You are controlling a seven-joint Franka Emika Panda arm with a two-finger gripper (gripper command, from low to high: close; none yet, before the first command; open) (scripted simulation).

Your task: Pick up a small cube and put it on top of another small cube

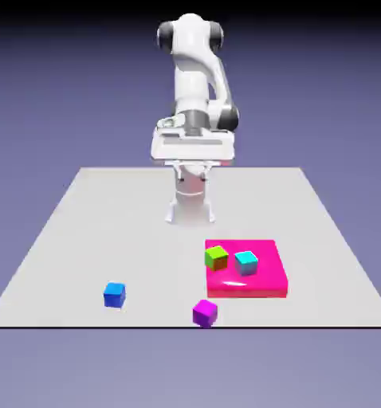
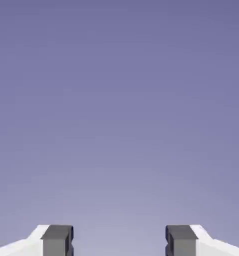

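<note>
The small purple-magenta cube (image 1: 205, 313) rests on the table near its front edge. The lime-green cube (image 1: 216, 256) with a darker side face stands on the pink slab, at its back left corner. My gripper (image 1: 192, 174) hangs high over the back of the table, far from both cubes. In the hand view the gripper (image 2: 119, 241) is open: its two grey fingertips (image 2: 57, 240) stand wide apart with only the blue-violet backdrop between them. No cube shows in that view.
A flat pink square slab (image 1: 261, 285) lies right of the table's middle and also carries a cyan cube (image 1: 245, 262) beside the green one. A blue cube (image 1: 114, 295) sits alone at the front left.
</note>
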